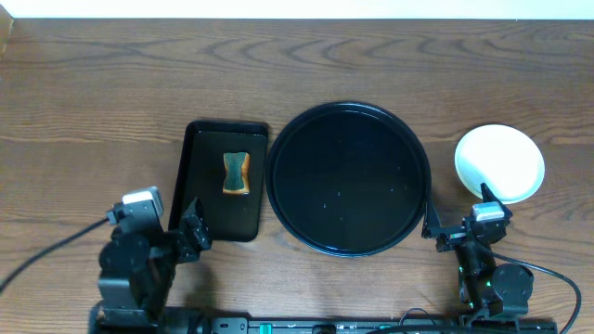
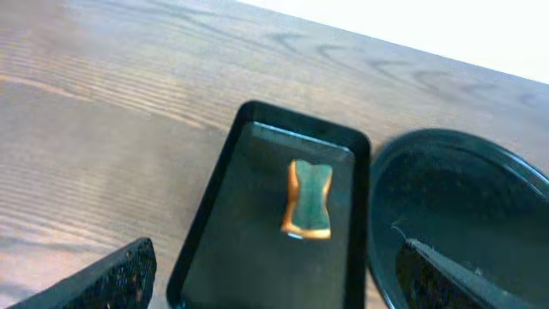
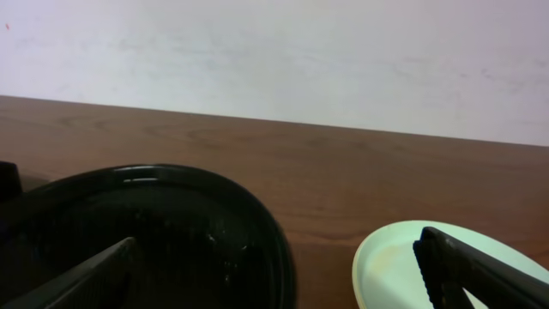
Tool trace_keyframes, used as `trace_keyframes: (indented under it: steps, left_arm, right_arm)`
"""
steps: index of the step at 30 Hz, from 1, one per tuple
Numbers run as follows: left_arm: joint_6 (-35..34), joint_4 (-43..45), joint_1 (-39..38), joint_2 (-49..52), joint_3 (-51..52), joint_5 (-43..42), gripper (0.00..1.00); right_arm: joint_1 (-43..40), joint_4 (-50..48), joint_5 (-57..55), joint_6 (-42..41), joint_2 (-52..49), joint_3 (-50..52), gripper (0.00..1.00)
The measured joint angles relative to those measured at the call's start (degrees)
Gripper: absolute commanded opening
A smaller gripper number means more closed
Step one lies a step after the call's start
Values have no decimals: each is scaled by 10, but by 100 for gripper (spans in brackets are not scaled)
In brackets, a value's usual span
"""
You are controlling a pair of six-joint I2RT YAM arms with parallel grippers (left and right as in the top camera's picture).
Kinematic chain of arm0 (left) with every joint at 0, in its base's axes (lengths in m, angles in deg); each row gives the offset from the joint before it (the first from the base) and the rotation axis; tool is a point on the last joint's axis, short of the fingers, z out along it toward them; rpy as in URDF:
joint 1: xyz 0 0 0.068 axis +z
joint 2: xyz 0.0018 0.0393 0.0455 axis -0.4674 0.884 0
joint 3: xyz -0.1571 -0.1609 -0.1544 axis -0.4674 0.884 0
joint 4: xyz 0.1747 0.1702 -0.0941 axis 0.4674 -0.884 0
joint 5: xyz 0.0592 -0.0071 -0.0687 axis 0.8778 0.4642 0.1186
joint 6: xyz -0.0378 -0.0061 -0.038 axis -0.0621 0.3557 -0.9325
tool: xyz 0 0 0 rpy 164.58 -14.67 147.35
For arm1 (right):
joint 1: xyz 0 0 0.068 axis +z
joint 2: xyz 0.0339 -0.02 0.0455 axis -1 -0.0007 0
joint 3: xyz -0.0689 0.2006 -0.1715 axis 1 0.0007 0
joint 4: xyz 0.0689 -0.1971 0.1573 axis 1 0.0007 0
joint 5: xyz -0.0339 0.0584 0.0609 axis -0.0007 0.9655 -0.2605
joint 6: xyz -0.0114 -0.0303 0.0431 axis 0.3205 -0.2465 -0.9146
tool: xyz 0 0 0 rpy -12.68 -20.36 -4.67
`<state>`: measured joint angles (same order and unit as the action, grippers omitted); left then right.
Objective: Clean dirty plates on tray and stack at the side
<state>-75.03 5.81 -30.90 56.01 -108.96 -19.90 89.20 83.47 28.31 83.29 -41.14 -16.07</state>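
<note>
The large round black tray [image 1: 348, 178] sits mid-table with nothing on it; it also shows in the left wrist view [image 2: 463, 215] and the right wrist view [image 3: 154, 232]. A pale plate [image 1: 498, 162] lies on the table right of the tray, possibly a stack; it shows in the right wrist view [image 3: 403, 266]. My left gripper [image 1: 195, 232] is open and empty near the front edge, by the rectangular tray's near end [image 2: 274, 279]. My right gripper [image 1: 457, 227] is open and empty between the round tray and the plate [image 3: 279, 275].
A smaller black rectangular tray [image 1: 223, 181] lies left of the round tray, holding an orange-and-green sponge [image 1: 237, 173], also in the left wrist view [image 2: 309, 199]. The table is dark brown wood. A pale wall stands behind it.
</note>
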Motion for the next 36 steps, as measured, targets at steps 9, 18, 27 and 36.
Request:
trace_keyframes:
  steps: [9, 18, 27, 36]
  left_arm:
    - [-5, 179, 45, -156, 210, -17, 90]
    - [15, 487, 56, -196, 354, -31, 90]
    - [81, 444, 56, -197, 371, -33, 90]
    - [86, 406, 56, -196, 368, -33, 90]
  right_arm:
    - [0, 0, 0, 0, 0, 0, 99]
    - [0, 0, 0, 0, 0, 0, 99]
    - [0, 0, 0, 0, 0, 0, 99]
    - [0, 0, 0, 0, 0, 0, 99]
